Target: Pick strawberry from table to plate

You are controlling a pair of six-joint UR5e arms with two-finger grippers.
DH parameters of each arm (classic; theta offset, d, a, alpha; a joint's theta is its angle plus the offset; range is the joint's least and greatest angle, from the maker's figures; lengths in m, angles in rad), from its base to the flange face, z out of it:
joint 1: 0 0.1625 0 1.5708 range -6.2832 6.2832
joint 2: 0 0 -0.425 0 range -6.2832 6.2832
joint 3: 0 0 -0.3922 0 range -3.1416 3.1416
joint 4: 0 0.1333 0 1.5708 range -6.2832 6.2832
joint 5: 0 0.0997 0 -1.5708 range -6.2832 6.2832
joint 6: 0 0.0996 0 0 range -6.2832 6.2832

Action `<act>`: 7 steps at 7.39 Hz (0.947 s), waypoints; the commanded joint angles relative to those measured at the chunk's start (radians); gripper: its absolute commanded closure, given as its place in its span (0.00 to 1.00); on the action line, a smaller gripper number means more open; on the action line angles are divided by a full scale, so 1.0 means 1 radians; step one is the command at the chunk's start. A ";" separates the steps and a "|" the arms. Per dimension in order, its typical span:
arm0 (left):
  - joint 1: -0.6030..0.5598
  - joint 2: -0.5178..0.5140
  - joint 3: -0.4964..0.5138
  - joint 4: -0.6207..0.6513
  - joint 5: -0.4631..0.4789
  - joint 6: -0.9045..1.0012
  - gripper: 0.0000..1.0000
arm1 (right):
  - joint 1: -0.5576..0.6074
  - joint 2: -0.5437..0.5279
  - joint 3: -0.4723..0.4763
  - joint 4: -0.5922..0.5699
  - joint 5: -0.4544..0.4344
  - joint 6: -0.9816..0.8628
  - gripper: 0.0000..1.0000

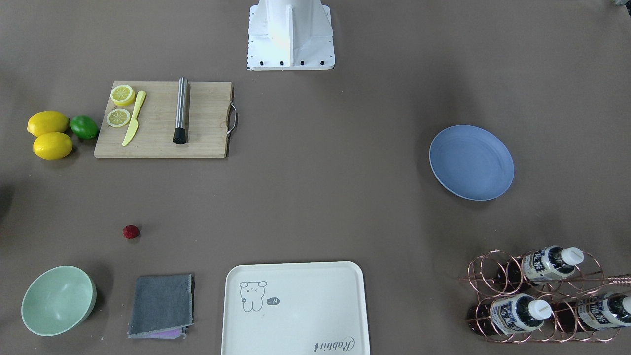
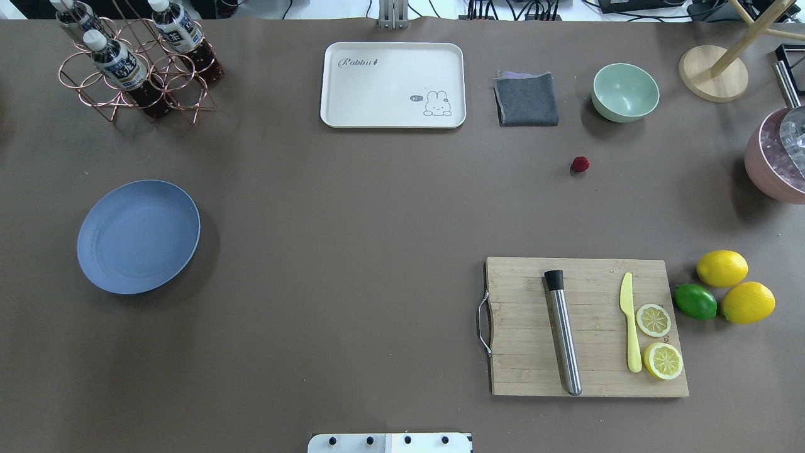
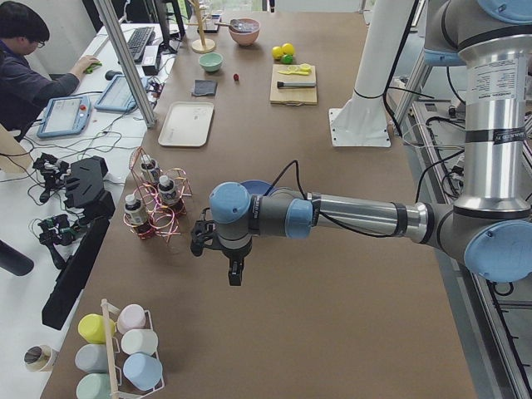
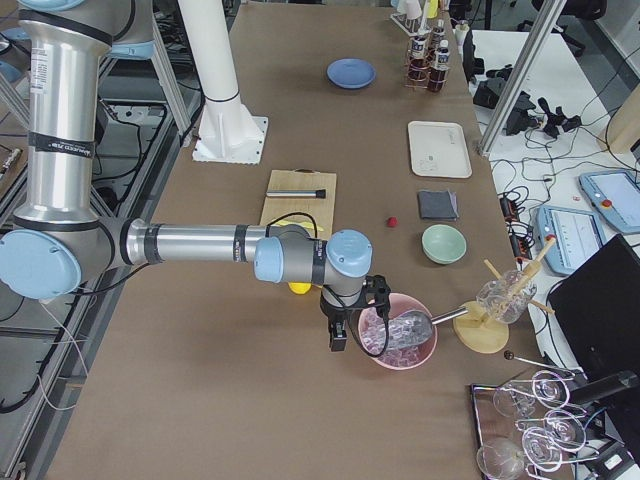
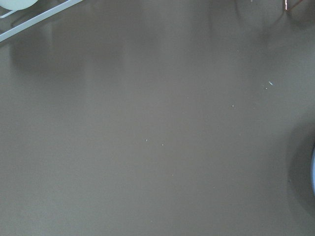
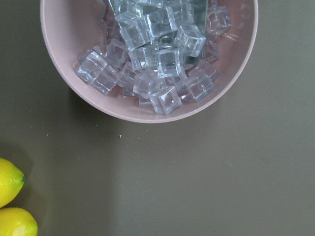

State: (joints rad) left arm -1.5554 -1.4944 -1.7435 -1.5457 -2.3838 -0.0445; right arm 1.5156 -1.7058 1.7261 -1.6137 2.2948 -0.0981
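The strawberry (image 2: 580, 165), small and dark red, lies on the brown table (image 2: 352, 220) between the mint bowl and the cutting board; it also shows in the front view (image 1: 131, 231). The blue plate (image 2: 138, 236) sits bare far across the table (image 1: 471, 162). Only the side views show the grippers. My left gripper (image 3: 235, 270) hangs beyond the plate, near the bottle rack; whether it is open or shut I cannot tell. My right gripper (image 4: 337, 335) hovers beside a pink bowl of ice, far from the strawberry, its state also unclear.
A cutting board (image 2: 588, 326) holds a muddler, a yellow knife and lemon slices. Two lemons (image 2: 722, 268) and a lime (image 2: 695, 301) lie beside it. Mint bowl (image 2: 625, 92), grey cloth (image 2: 526, 99), cream tray (image 2: 393, 84), bottle rack (image 2: 135, 66) and pink ice bowl (image 6: 147, 59) line the edges.
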 commanded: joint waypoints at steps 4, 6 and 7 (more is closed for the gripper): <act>0.000 -0.001 -0.002 -0.001 0.000 0.000 0.00 | -0.002 0.000 -0.003 0.000 -0.001 0.000 0.00; 0.000 -0.006 -0.011 -0.004 0.000 -0.005 0.00 | 0.000 0.000 0.001 0.002 -0.001 0.000 0.00; 0.000 -0.013 -0.004 -0.004 0.005 -0.005 0.00 | 0.000 0.000 0.001 0.002 -0.001 0.000 0.00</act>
State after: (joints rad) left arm -1.5554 -1.5006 -1.7505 -1.5489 -2.3827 -0.0481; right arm 1.5153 -1.7058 1.7257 -1.6124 2.2933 -0.0982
